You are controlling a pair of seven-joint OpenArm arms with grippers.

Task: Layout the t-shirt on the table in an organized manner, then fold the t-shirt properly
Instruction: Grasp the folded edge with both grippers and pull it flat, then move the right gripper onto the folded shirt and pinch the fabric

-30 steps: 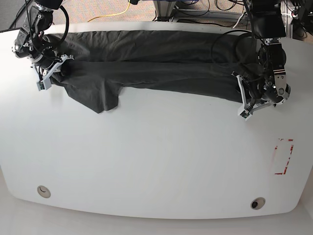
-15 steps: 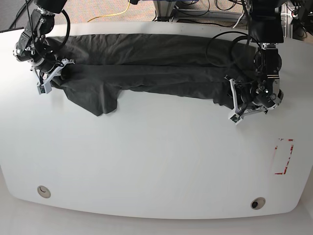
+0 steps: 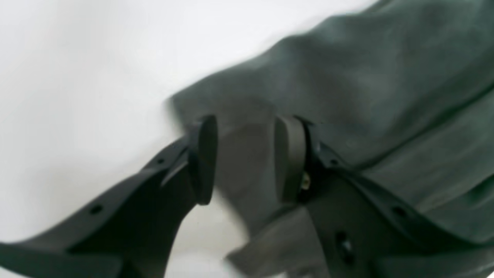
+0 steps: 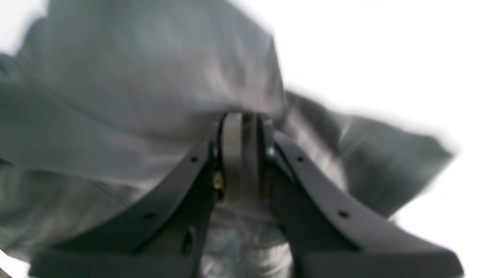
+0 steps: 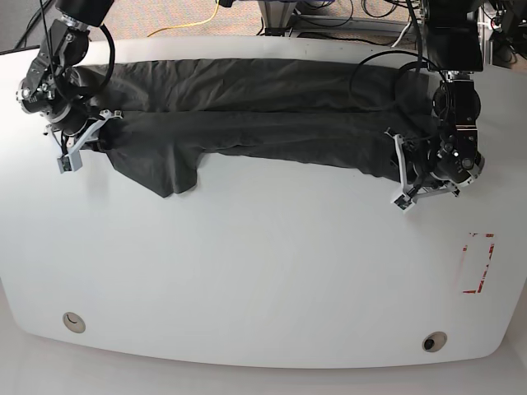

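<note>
Charcoal t-shirt (image 5: 255, 111) lies stretched, rumpled, across white table (image 5: 272, 280).

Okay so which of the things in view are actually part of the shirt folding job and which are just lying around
Part of the job:
- t-shirt
- table
- left pincer, open over the cloth
- right pincer, shut on a fold of the shirt

Just there:
- red dashed rectangle mark
- two grommet holes
- cables on the floor behind
</note>
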